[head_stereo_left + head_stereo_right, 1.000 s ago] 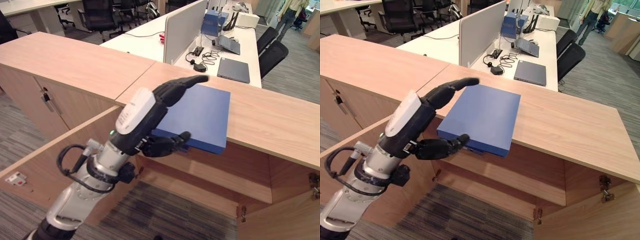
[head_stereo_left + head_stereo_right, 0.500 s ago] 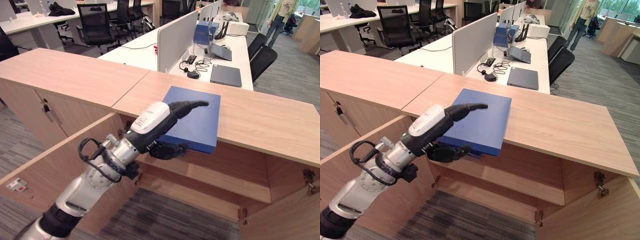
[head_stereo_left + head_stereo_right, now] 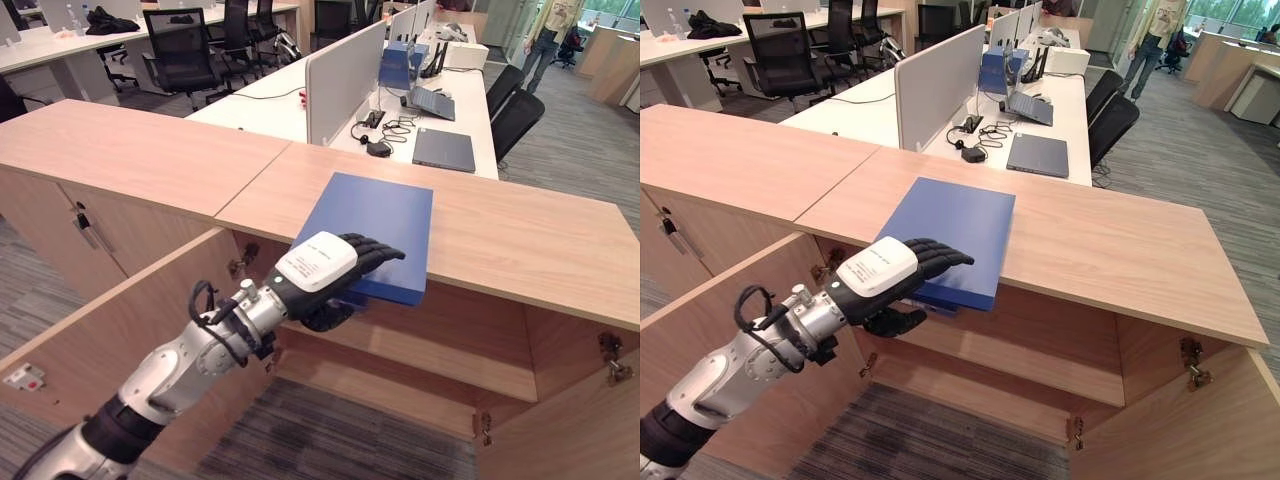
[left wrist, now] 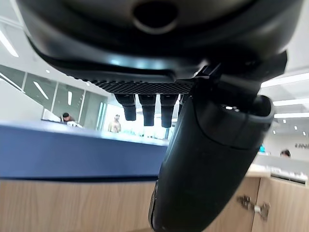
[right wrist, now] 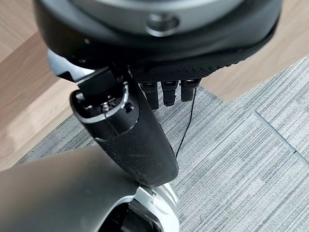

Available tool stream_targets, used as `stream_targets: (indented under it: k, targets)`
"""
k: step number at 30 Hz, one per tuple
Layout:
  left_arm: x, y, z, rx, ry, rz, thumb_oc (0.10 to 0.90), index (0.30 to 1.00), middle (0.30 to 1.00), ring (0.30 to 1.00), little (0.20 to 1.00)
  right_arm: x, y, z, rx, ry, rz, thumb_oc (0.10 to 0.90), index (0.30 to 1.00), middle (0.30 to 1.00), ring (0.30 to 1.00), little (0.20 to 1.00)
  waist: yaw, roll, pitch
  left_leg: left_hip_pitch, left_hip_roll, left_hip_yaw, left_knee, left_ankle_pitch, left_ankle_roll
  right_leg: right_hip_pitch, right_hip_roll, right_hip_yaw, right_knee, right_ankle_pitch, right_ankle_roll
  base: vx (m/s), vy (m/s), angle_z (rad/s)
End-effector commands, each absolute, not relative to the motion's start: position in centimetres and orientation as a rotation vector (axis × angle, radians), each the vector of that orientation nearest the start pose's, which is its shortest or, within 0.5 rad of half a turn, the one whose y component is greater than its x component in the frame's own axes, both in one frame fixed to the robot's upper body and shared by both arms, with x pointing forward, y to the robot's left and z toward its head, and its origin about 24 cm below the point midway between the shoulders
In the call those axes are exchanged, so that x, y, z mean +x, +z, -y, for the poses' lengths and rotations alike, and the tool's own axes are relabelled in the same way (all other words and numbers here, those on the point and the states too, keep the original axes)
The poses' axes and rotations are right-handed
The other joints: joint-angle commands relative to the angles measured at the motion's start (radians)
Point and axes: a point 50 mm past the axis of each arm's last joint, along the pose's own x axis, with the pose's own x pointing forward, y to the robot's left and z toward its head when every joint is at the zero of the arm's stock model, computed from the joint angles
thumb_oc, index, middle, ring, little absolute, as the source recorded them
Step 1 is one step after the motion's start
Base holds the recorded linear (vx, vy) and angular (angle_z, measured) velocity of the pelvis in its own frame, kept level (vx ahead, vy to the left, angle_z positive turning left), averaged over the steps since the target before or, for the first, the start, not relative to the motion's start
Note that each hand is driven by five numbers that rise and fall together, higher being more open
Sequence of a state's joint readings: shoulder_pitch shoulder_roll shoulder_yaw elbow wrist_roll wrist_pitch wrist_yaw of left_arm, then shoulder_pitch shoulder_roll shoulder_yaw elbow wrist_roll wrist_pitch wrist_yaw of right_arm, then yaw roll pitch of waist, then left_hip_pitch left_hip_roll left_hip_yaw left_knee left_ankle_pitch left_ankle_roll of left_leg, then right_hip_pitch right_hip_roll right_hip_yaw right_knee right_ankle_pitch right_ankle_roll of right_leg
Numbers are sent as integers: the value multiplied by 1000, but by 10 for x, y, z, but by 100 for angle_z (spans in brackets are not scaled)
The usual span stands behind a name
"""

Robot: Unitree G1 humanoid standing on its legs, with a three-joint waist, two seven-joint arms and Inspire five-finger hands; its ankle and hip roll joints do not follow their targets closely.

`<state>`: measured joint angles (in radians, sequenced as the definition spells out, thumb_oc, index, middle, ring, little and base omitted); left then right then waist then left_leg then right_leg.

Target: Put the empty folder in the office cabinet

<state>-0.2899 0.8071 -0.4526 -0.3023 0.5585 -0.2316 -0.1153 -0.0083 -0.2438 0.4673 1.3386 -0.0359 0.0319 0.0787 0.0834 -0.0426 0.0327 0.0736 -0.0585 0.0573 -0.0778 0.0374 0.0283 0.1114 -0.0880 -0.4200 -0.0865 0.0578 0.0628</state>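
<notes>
Left hand [image 3: 322, 272] just came down, fingers over and thumb under the blue folder [image 3: 378, 222]'s overhanging near edge. Looks ready to grip it and pull it off the cabinet [image 3: 520, 240] top.

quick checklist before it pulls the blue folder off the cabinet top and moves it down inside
1. Left hand on the blue folder: fingers lie over its near corner, thumb under the overhanging edge. Ok.
2. Grip firm enough to lift: not yet, the hand is still open.
3. Folder reachable: it lies flat on the cabinet top, its near edge past the front lip. Ok.
4. Cabinet doors: the left door and the right door both stand open. Ok.
5. Shelf inside free to take the folder: the visible part looks bare, the rest is hidden. Cannot tell.
6. Right hand out of the way: it hangs over the carpet, fingers extended, holding nothing. Ok.
</notes>
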Motion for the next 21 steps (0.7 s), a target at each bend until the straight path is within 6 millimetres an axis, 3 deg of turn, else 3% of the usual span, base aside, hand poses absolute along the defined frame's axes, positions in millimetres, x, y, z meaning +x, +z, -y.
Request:
stream_targets:
  k: [1,14,15,16,17,18,19,21]
  targets:
    - [254,191,-113,1326,-510,933,800,900,900,900,900,97,-170,181,-449,411,-1258,800,900,900,900,900,-1,-31,-32,-6,46,30,-9,-63,-47,34,2,37,-1,-49,49,0,0,0]
    - [287,157,-142,1539,-144,845,800,900,900,900,900,116,-165,167,-652,569,-1155,800,900,900,900,900,7,-50,-21,-7,51,32,-9,-63,-47,35,9,44,-1,-55,38,0,-6,-1]
    - [288,157,-141,1540,-142,846,770,855,855,855,855,117,-165,168,-652,569,-1154,800,900,900,900,900,7,-50,-20,-7,51,32,-9,-63,-47,35,9,45,-1,-55,38,0,0,0]
    - [288,156,-141,1540,-141,847,599,599,599,599,599,117,-165,168,-652,568,-1154,800,900,900,900,900,8,-50,-20,-6,51,32,-9,-63,-47,35,9,44,-1,-55,38,0,0,0]
    - [291,156,-143,1546,-96,845,524,486,486,486,486,120,-165,167,-660,570,-1144,800,900,900,900,900,8,-53,-20,-6,51,32,-9,-64,-47,35,10,45,-1,-55,37,0,0,0]
    - [293,154,-145,1555,-74,837,494,441,441,441,441,120,-164,166,-664,572,-1140,800,900,900,900,900,7,-56,-20,-5,51,33,-9,-64,-47,35,10,45,-1,-56,37,0,0,0]
    - [294,153,-146,1566,-61,833,400,300,300,300,300,120,-164,166,-664,569,-1140,800,900,900,900,900,7,-56,-20,-5,52,33,-9,-63,-47,35,10,46,-1,-56,36,0,0,0]
    - [295,152,-145,1572,-48,838,400,300,300,300,300,123,-164,165,-658,563,-1133,800,900,900,900,900,7,-59,-19,-4,52,33,-9,-63,-47,36,11,46,-1,-55,36,0,0,0]
